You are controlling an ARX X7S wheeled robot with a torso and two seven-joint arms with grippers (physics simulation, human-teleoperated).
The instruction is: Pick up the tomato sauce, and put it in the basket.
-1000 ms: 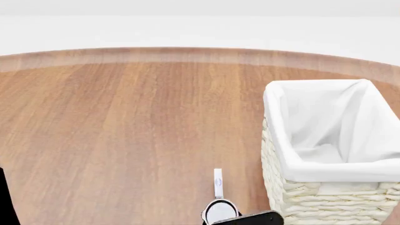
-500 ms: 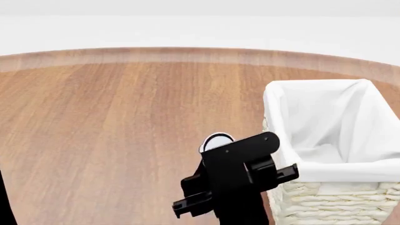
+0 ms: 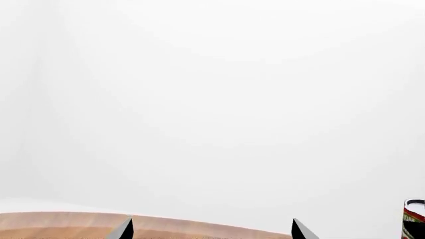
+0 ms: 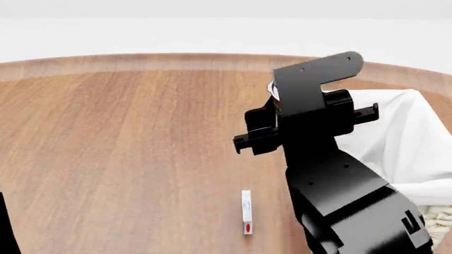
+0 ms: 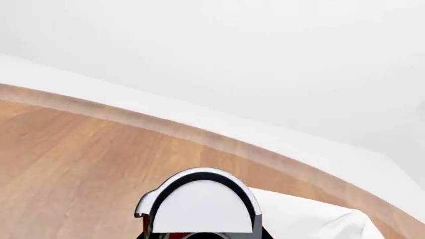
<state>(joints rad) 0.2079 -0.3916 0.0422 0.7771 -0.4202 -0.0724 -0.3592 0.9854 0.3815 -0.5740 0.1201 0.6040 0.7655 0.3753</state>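
Right arm is up high in the head view, black and bulky, blocking the near-left corner of the basket (image 4: 413, 143). Right end effector (image 4: 277, 98) sits at the top of the arm w/ the tomato sauce (image 4: 272, 91) tucked in behind the black bracket: only a sliver of pale top and red label peeks out at the bracket's left edge. Right wrist view confirms it: the can's silvery-white lid (image 5: 201, 205) fills the lower middle, dark rim arching over it, clamped close in front of the cam, dark fingertips just visible at both sides. Can is held above the tabletop (image 4: 127, 148), just beside the basket's left rim, white liner (image 5: 312, 219) showing right behind it. On the wood, a small white stick-like item (image 4: 246, 211) w/ a red dot lies flat, near the arm's base, apart from the basket. Left end effector (image 3: 212, 233): two dark fingertips (image 3: 124, 230) poke in at the frame edge, set wide apart, nothing between them, aimed at blank white background. The can's edge also shows at the far corner of the left wrist view (image 3: 413, 219).
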